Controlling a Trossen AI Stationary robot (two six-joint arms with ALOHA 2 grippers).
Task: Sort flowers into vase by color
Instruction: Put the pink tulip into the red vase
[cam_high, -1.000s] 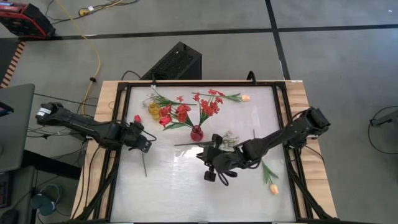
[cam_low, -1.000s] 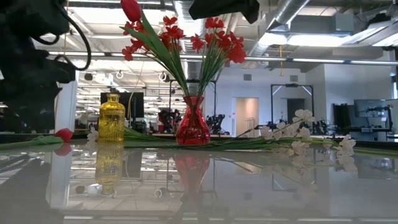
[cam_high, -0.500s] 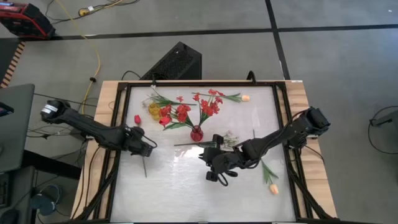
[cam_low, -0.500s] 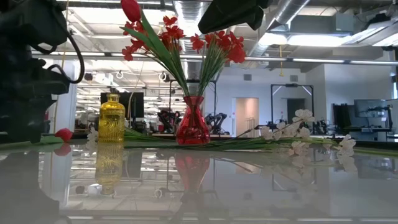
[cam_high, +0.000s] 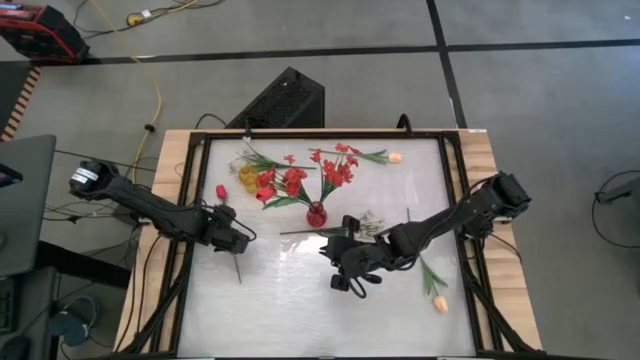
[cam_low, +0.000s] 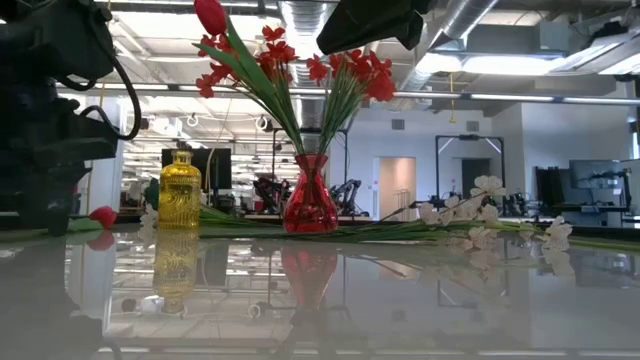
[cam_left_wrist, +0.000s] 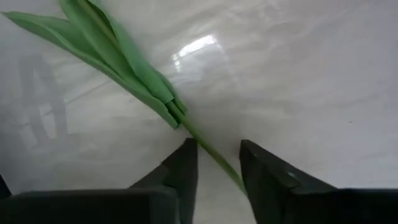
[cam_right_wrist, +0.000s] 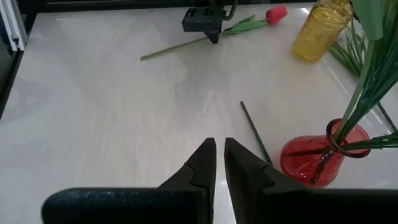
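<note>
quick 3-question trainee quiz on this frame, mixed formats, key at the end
1. True or false: the red vase already holds red flowers.
2. What lies between the left gripper fingers in the left wrist view?
A. the yellow bottle
B. a green stem
C. a white spray
3. Fill in: the peach tulip lying on the table near the right arm is ____ of any vase.

Key
1. True.
2. B: the green stem of the red tulip runs between the fingers, which are not closed on it yet.
3. Outside. The right gripper hovers over the table near the red vase, nearly closed and empty.
</note>
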